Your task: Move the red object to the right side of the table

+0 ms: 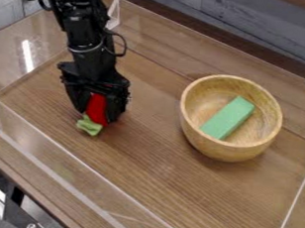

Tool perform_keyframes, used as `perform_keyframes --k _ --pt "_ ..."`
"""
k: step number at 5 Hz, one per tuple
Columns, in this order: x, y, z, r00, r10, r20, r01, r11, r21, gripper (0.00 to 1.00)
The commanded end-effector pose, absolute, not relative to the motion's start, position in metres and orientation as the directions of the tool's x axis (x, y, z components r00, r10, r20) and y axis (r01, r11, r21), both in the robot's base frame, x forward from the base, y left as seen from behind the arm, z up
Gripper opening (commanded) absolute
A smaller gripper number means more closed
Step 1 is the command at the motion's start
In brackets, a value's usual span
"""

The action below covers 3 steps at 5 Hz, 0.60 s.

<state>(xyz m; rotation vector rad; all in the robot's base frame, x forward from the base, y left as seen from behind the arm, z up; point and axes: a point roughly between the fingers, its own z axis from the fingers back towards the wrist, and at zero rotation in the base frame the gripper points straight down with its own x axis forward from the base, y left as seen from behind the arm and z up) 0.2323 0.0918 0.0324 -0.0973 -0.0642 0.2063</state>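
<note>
Your gripper [94, 107] points straight down at the left of the table [150, 180], jaws closed in around the red object. The red object [97, 110] lies between them on the wood, its green stem toward the camera. The bowl [231, 119] sits well to its right.

We note one arm [72, 20], black throughout, built of stacked blocky segments with thin dark cables along its side. Its gripper [95, 105] is black too, with short chunky fingers [77, 97]. Markings too small to read.
</note>
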Motion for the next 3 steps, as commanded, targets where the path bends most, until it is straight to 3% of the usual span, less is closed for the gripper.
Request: perform_keyframes --k 1,2,3 --pt "0.2376 0.0961 0.0427 0.973 0.210 0.094 -0.201 0.975 -0.095 1.00" --pt "0.2384 0.0970 0.0435 0.973 0.210 0.096 -0.201 0.975 -0.096 1.00" --pt "0.2391 0.0967 0.0423 0.972 0.211 0.099 -0.202 0.975 -0.096 0.00"
